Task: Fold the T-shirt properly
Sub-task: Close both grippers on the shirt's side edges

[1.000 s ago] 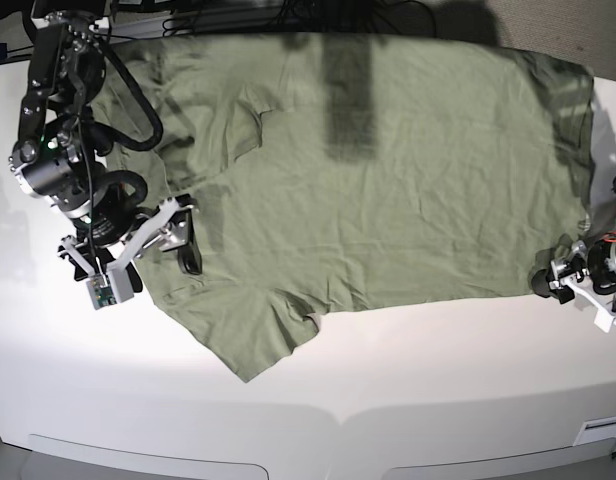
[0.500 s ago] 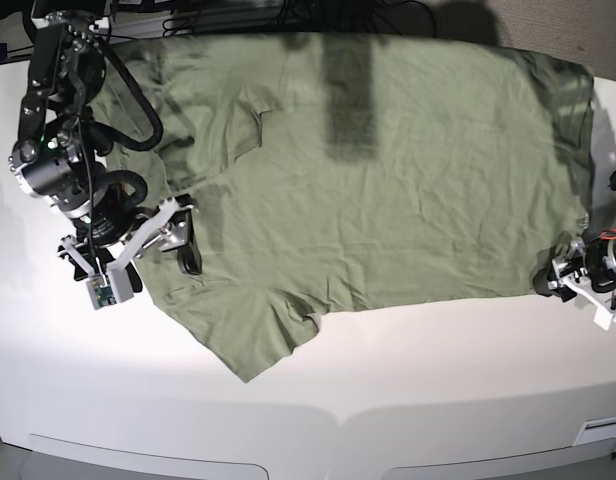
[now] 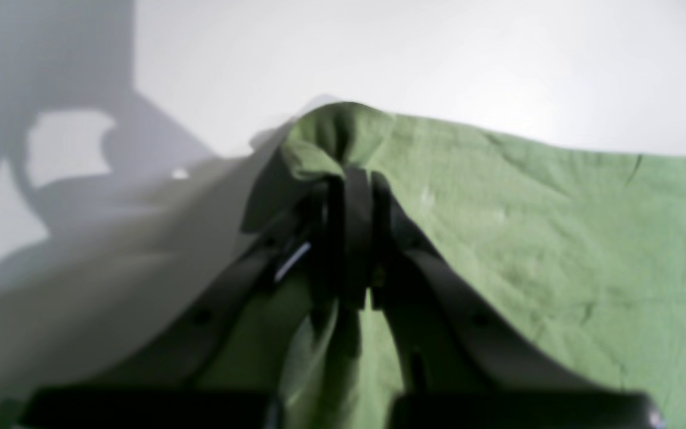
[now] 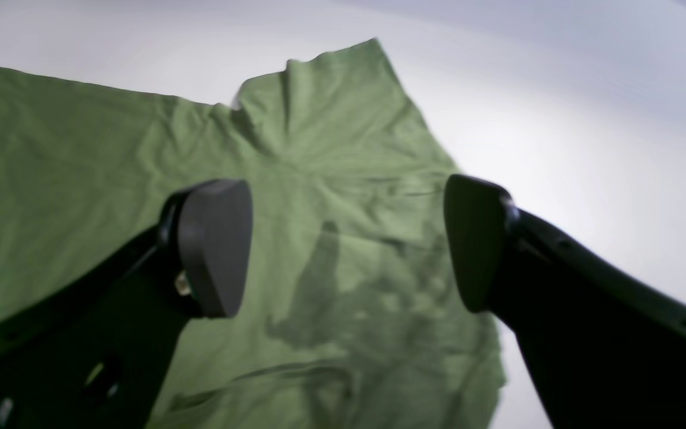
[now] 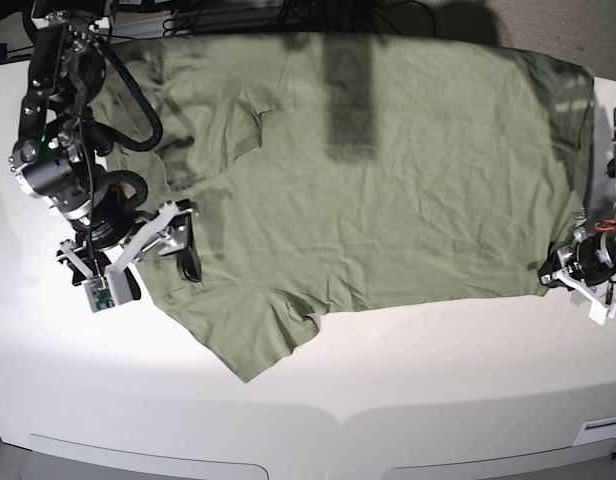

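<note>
The sage-green T-shirt [image 5: 388, 170] lies spread flat and wrinkled over the white table [image 5: 438, 380], with one sleeve [image 5: 258, 340] pointing toward the front. My left gripper [image 5: 554, 272] is at the shirt's front right corner; in the left wrist view it [image 3: 349, 179] is shut on a bunched fold of the green fabric [image 3: 527, 238]. My right gripper [image 5: 160, 268] is open above the shirt's left edge near the sleeve. In the right wrist view its pads [image 4: 215, 244] stand wide apart over the fabric [image 4: 331, 149], holding nothing.
Dark cables and equipment [image 5: 238, 15] run along the table's back edge. A dark shadow band [image 5: 348, 90] crosses the shirt's upper middle. Bare white table lies in front of the shirt down to the front edge [image 5: 338, 420].
My left gripper has just closed on the shirt's corner. My right arm has crept slightly upward.
</note>
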### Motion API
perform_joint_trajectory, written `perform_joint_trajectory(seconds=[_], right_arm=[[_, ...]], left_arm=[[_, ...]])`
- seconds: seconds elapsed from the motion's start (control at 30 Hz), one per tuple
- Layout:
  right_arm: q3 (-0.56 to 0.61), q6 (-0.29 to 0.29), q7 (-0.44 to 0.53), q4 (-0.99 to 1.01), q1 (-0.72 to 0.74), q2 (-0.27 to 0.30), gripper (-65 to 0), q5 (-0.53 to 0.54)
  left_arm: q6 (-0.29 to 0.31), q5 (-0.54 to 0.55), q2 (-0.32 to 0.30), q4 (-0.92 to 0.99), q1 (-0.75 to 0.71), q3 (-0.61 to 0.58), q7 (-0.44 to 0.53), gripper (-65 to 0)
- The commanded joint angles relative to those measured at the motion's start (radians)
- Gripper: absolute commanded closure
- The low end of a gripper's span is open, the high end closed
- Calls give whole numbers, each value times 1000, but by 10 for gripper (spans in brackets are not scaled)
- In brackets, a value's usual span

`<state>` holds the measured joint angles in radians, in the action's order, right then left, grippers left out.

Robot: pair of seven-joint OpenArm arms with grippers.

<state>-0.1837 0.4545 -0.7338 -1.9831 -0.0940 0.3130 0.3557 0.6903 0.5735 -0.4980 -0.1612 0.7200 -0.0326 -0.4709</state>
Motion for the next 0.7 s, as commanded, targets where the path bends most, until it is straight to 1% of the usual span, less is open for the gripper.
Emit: perform_joint_trajectory(seconds=[0.0,0.07,0.1,0.17,0.2,0.43,0.67], right_arm=[[-6,3,37,-18,16,11,-483,-19],[-6,1,65,-15,17,11,-483,-105],[-6,-11,78,-6,23,11,-483,-148],[-6,-61,63,37,57,11,-483,-183],[-6,-76,47,72,85,11,-483,-193],[-6,-78,-63,419,340,11,-483,-201],[-6,-74,-95,819,583,11,-483,-203]], left_arm=[[8,12,-15,-9,31,0,25,0],[8,11,-15,-9,31,0,31,0],[8,11,-15,-9,31,0,31,0],[8,11,-15,-9,31,0,31,0],[8,11,-15,-9,31,0,31,0],[8,13,-14,-9,31,0,31,0],[8,15,-15,-9,31,0,31,0]])
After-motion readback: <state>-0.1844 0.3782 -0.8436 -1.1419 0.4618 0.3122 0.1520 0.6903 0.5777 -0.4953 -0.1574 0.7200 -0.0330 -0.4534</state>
